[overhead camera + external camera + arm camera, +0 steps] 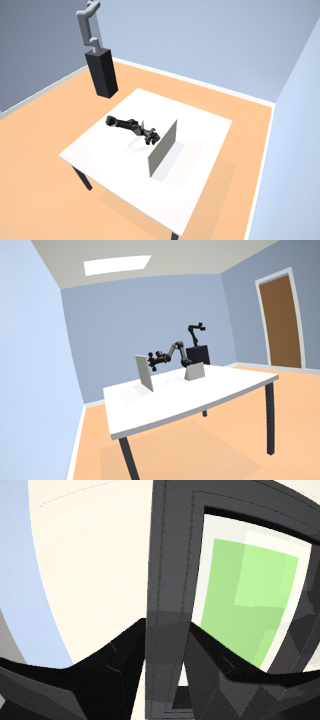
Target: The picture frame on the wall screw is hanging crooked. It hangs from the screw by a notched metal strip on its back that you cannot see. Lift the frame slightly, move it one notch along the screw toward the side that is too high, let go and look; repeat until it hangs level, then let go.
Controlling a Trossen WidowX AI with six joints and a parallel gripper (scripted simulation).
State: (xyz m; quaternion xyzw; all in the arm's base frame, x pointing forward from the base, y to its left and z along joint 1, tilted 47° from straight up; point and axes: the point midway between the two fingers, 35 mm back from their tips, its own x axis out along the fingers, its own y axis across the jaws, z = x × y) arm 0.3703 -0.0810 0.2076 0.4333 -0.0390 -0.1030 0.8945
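Observation:
The picture frame shows in the wrist view as a dark grey border around a white mount and a green picture. Its left bar stands nearly upright in this view, and its top bar slopes down to the right. My gripper is shut on that left bar, one finger outside it and one on the picture side. The frame is in front of the upright cream panel. The screw and the notched strip are hidden. The top and exterior views do not show the frame clearly, so its true tilt is hard to tell.
The panel stands on the white table. A small grey wedge-shaped block stands beside my arm's base. A second arm on a black pedestal stands beyond the table.

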